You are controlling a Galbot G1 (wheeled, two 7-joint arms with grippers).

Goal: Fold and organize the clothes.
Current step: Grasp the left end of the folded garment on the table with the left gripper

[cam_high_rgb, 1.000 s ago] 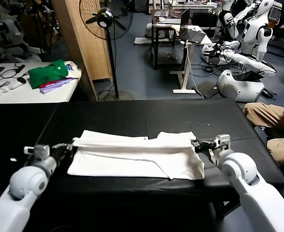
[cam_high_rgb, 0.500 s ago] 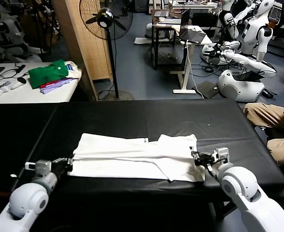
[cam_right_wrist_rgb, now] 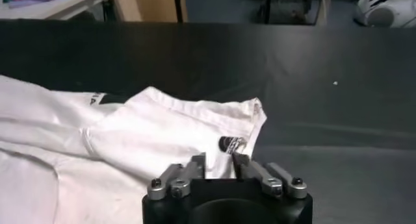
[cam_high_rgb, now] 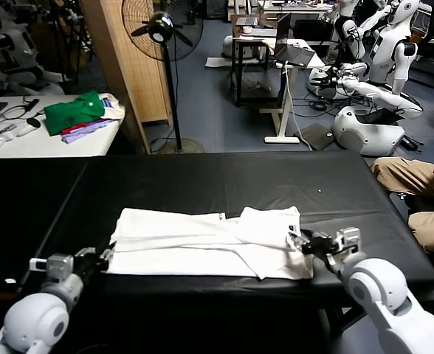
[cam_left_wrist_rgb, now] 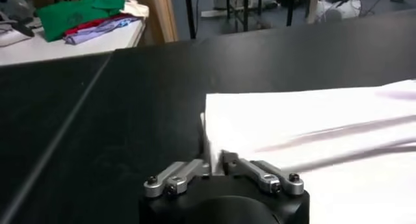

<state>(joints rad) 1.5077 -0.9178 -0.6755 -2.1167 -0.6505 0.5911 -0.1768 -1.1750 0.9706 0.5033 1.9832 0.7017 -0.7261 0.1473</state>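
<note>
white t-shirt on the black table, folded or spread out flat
Folded: the white t-shirt lies as a long narrow band with layered edges overlapping along its length.

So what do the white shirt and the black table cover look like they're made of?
White T-shirt: soft matte fabric, probably cotton knit; it creases and drapes in limp folds. Black table cover: smooth, faintly sheened sheet, possibly vinyl or coated cloth; it reflects light dully.

- Black table (cam_high_rgb: 202, 177), bare at the far side
- Standing fan (cam_high_rgb: 162, 29) behind it
- Green shirt (cam_high_rgb: 73, 110) on a white desk (cam_high_rgb: 47, 144)
- Seated person's knees (cam_high_rgb: 412, 184) at right

White rounded arms, black grippers w/ silver screwed finger links.
</note>
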